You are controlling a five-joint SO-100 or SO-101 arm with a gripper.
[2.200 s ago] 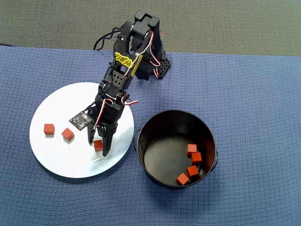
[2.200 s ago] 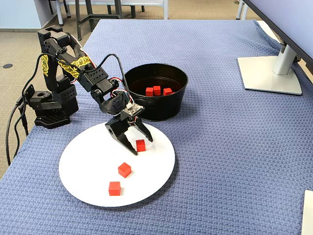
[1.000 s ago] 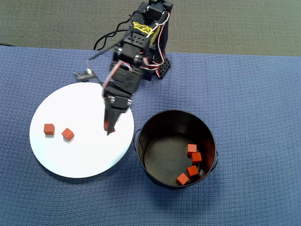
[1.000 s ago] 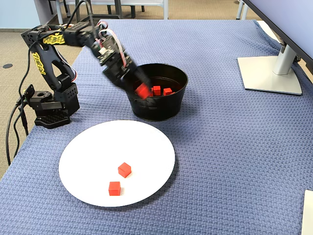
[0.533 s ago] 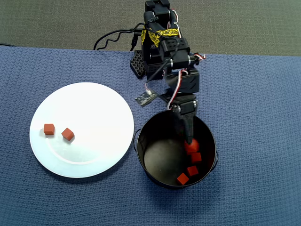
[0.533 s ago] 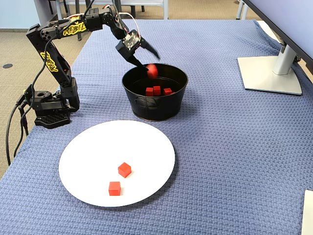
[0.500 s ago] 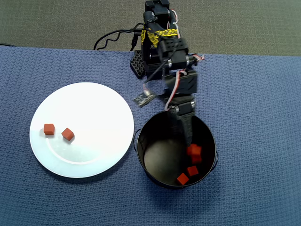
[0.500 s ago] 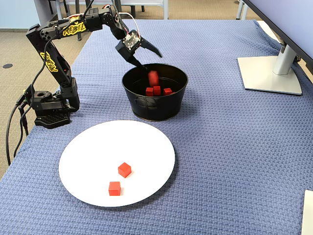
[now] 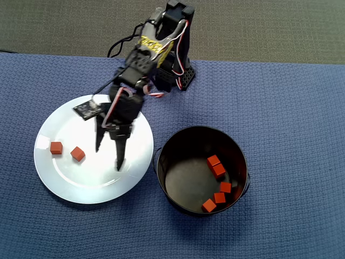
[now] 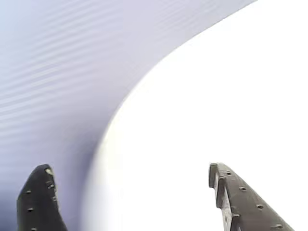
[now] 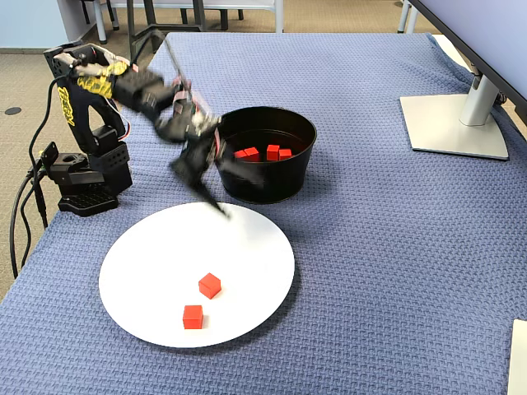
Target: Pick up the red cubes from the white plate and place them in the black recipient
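My gripper hangs over the plate with its jaws spread wide and nothing between them; in the wrist view both fingertips frame bare white plate and a band of blurred blue cloth; in the fixed view my gripper is smeared by motion blur, just above the plate's far edge and in front of the pot. Two red cubes lie on the plate to the left of my fingers in the overhead view, near each other but apart; the fixed view shows the same pair toward the plate's near side. Five more cubes lie in the pot, strung along its right inner wall; the pot stands just beside the plate's right edge. Plate, pot and my base all rest on a blue woven cloth; a monitor stand sits well apart at the fixed view's right.
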